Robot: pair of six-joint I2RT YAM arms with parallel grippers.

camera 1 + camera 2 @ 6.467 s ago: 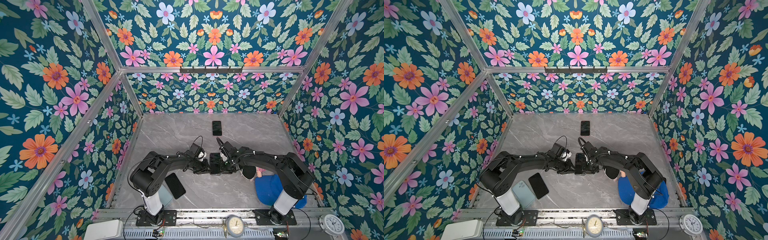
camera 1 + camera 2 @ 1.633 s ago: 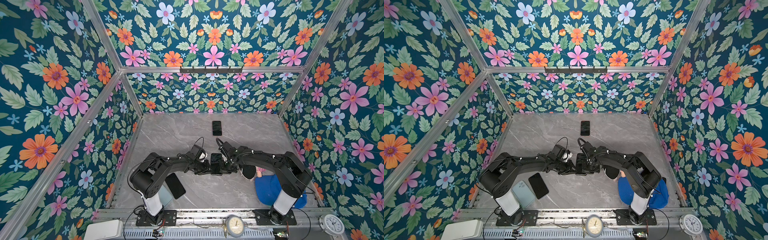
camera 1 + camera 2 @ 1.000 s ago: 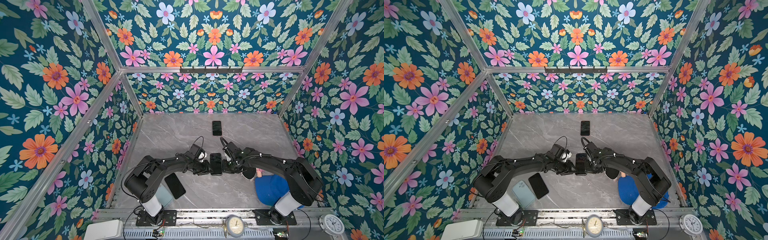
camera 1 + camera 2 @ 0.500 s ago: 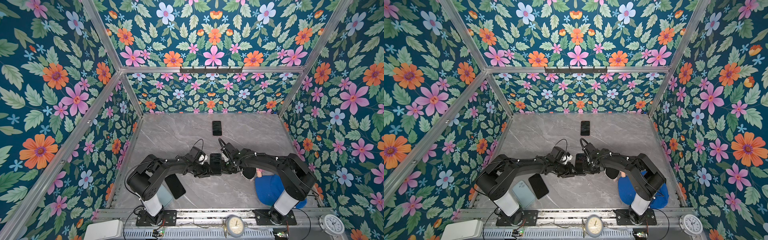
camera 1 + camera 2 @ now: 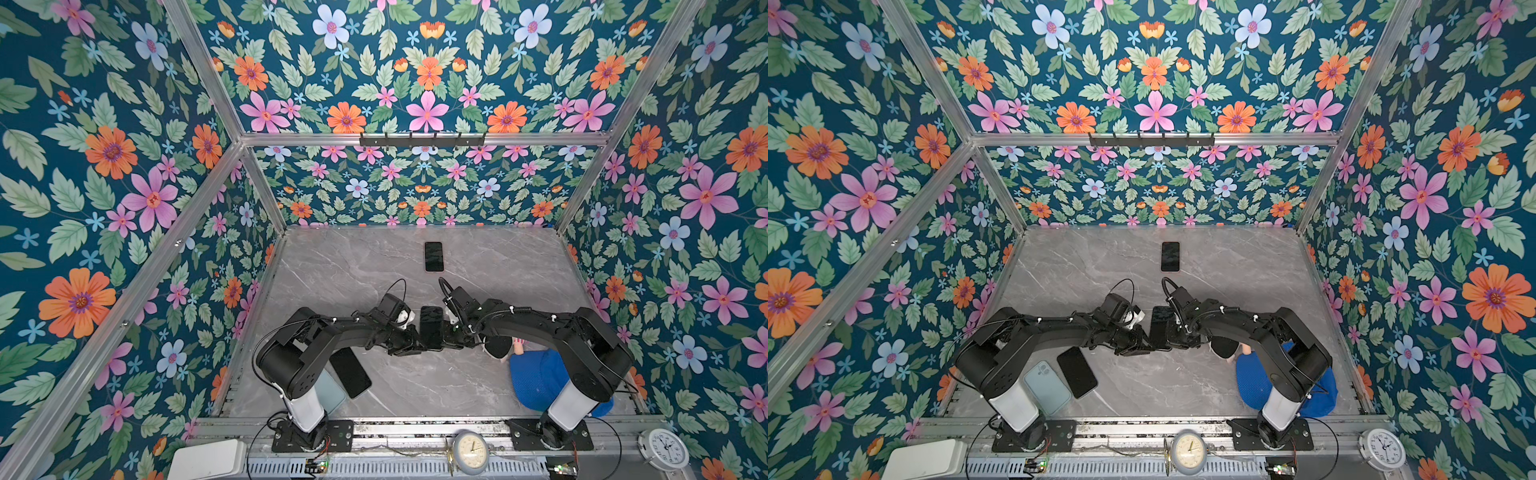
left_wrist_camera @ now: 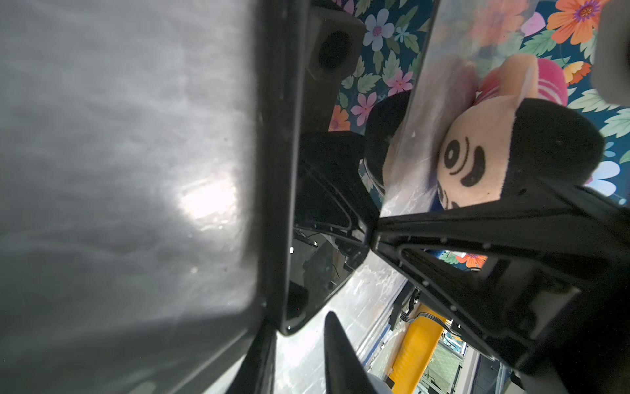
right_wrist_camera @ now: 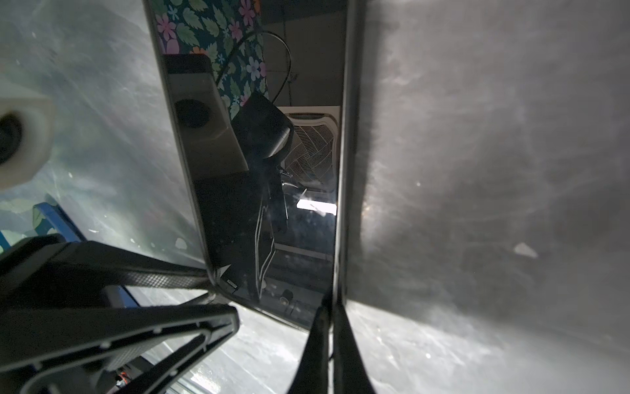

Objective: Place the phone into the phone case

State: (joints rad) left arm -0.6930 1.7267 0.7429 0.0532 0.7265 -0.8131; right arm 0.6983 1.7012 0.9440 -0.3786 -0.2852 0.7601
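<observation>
A black phone (image 5: 431, 328) lies screen up in the middle of the grey table, between my two grippers in both top views. A dark raised rim (image 6: 272, 170), the phone case, runs along its long edge. My left gripper (image 6: 300, 332) is at one corner of the phone. One finger lies along the rim and the other stands apart from it, with bare table between, so it is open. My right gripper (image 7: 330, 307) is shut, its fingertips together on the opposite long edge of the phone (image 7: 272, 191).
A second phone (image 5: 433, 256) lies near the back wall. A dark phone (image 5: 1076, 372) and a pale blue one (image 5: 1047, 386) lie by the left arm's base. A plush toy (image 6: 477, 153) and a blue cap (image 5: 536, 378) sit under the right arm.
The left gripper's jaws have widened slightly at the phone's corner. The right arm's elbow swung out and came back. The phone has stayed between the grippers.
</observation>
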